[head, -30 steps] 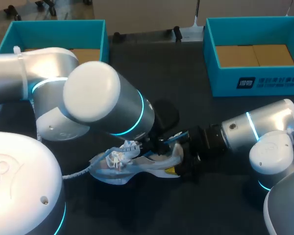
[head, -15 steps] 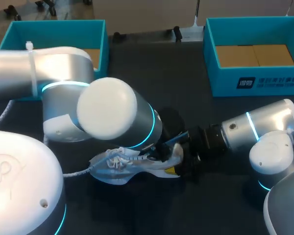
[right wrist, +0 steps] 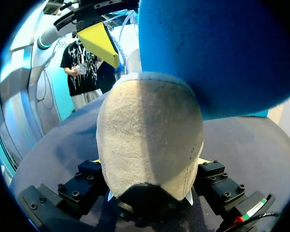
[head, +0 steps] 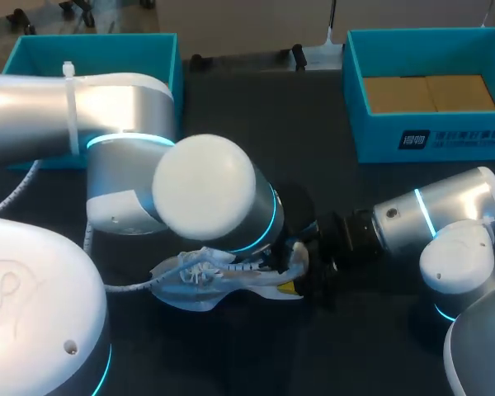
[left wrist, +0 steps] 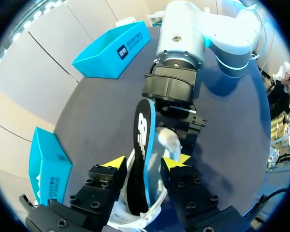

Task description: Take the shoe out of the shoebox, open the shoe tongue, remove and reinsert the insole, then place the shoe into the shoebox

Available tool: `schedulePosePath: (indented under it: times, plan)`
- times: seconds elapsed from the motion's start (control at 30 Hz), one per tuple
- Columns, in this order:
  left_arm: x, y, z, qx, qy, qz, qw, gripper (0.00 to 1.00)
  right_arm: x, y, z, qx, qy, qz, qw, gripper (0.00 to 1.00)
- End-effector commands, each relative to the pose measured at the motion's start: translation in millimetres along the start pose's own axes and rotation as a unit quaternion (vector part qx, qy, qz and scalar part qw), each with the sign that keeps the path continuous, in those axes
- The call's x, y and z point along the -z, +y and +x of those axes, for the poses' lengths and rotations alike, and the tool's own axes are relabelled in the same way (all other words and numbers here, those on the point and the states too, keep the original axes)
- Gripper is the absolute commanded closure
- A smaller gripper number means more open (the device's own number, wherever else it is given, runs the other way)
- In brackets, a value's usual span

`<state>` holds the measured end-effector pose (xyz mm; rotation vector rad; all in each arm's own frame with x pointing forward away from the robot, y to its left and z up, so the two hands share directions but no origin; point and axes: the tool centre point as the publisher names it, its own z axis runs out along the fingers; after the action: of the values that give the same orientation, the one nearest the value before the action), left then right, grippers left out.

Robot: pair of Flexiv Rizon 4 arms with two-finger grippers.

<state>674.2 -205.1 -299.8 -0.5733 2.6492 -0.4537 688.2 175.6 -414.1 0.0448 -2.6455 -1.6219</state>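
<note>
The white lace-up trainer (head: 194,276) lies laces-up on the dark tabletop (head: 256,124), in the near middle of the table and outside both boxes. Its toe points to my left and its heel to my right. My left arm (head: 132,165) reaches across above the trainer and hides much of it in the head view. The left gripper (left wrist: 145,163) hangs over the trainer's opening. The black foam insole with a blue edge (left wrist: 141,125) stands on edge through this gripper, with one end down in the trainer and the other raised toward my other arm. I cannot tell whether the insole is clamped or only flanked. Just beyond, the right gripper (right wrist: 149,163), on the right arm (head: 445,223) lying low over the table, is closed on the trainer's grey suede heel, with a finger on either side. Along the far edge, well apart from the trainer, stand an open teal cardboard box (head: 161,58) at the left and a second teal box (head: 429,136) at the right. The right one shows brown card inside.
</note>
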Motion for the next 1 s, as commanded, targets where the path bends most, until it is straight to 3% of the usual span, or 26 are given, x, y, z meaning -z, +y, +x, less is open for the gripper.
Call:
schedulePosePath:
  times: [0.03, 1.0]
  plan:
    - [-0.4, 1.9, 5.8, -0.001, -0.007, -0.001, 1.000, 0.54, -0.7, 2.0, 0.5, 0.000, 0.000, 0.003, 1.000, 1.00]
    - [-29.1, 6.9, 5.5, 0.005, -0.024, -0.043, 0.999, 0.58, -0.7, 2.0, 0.5, 0.000, 0.000, 0.003, 1.000, 1.00]
